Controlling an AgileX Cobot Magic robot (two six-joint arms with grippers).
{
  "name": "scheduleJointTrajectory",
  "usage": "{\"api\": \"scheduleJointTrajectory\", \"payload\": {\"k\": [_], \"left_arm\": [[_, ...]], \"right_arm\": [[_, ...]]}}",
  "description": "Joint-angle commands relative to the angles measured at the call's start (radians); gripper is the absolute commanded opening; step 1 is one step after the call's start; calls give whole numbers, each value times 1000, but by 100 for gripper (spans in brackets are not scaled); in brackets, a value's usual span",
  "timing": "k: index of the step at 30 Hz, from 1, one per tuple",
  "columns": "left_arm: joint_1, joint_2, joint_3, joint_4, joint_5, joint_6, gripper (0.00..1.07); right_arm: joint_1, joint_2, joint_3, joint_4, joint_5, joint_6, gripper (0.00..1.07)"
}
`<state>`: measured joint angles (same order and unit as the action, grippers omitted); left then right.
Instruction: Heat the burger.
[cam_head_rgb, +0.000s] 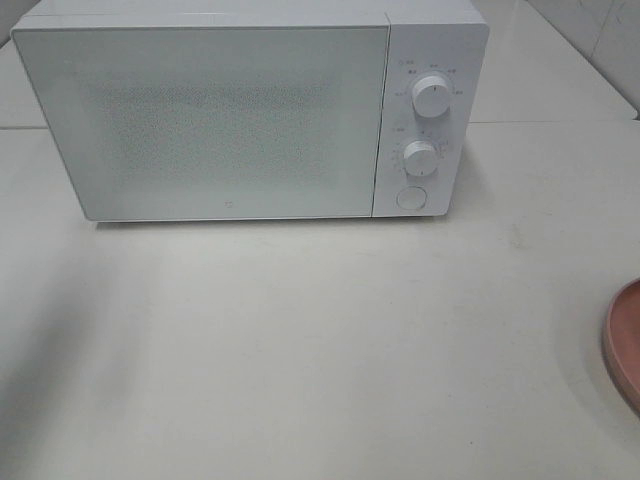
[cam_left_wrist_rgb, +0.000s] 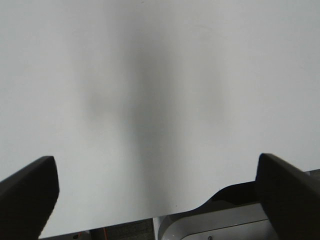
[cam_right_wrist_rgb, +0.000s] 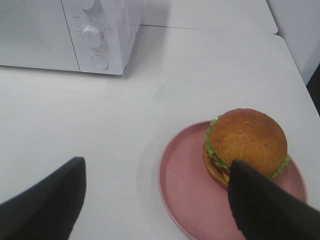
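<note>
The burger (cam_right_wrist_rgb: 245, 142) sits on the pink plate (cam_right_wrist_rgb: 187, 200), right of the shut microwave (cam_head_rgb: 250, 110). Both claws, left (cam_left_wrist_rgb: 157, 192) and right (cam_right_wrist_rgb: 155, 200), gape empty. Best open the door first, then lift the plate level by its rim.

White table (cam_head_rgb: 300, 350) seen carrying two things. White microwave (cam_head_rgb: 250, 110) set at back, door shut. Pink plate (cam_right_wrist_rgb: 190, 195) laid on table well apart from microwave, toward its dial side.
</note>
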<state>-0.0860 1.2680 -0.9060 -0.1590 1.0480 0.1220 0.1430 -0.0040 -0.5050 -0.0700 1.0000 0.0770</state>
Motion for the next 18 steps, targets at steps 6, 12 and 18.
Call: {"api": "scheduleJointTrajectory", "payload": {"k": [6,12,18], "left_arm": [[120,-196,171,-14,36,-35,100],[120,-327,272,-13,34,-35,100],[120,-501,374,25,1,-37,100]], "right_arm": [[-3,-27,3,2,-3,-13,76],[-3,-27,3,2,-3,-13,76],[-3,-27,3,2,-3,-13,76]]}}
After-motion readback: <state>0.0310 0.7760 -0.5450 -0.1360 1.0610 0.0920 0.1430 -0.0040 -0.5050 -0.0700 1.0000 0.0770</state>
